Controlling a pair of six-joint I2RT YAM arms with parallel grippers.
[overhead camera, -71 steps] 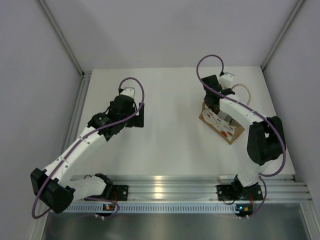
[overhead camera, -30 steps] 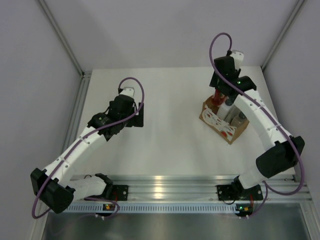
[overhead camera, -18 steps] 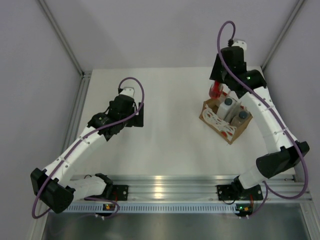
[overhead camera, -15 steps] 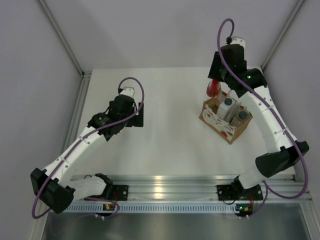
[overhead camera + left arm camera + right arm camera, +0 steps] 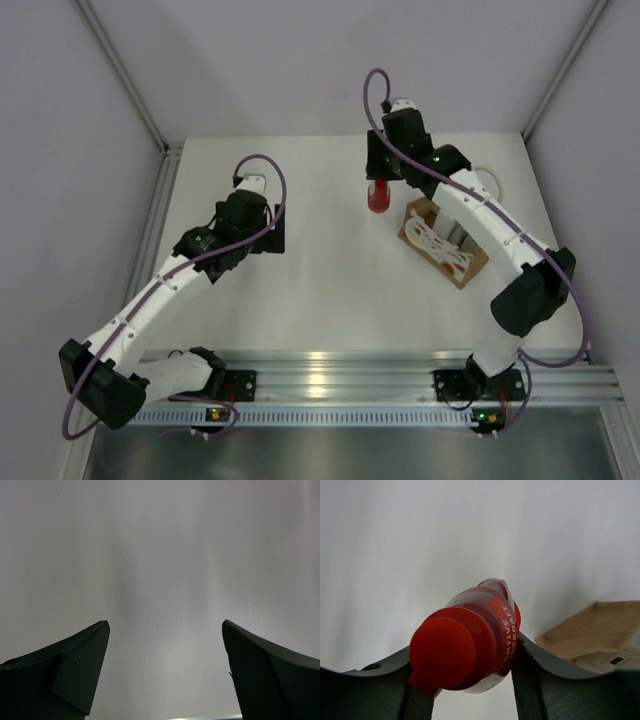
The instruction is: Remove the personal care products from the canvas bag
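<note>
Pinches the red bottle [image 5: 470, 640] in the right claw [image 5: 470, 682], clear of the canvas bag [image 5: 447, 262] just right of that claw. Holds the left claw [image 5: 165, 675] spread, empty. Apparently leaves other products inside.

The red bottle [image 5: 492, 617] is glossy plastic. The canvas bag [image 5: 590, 625] is coarse cloth; the desk [image 5: 160, 555] looks matt.

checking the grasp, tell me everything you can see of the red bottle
The red bottle is small, clear plastic that looks red inside, with a red label in white lettering and a round red cap facing the wrist camera. The right hand is shut on it, a finger on each side below the cap. From above it hangs left of the canvas bag, outside it, over the white table.
</note>
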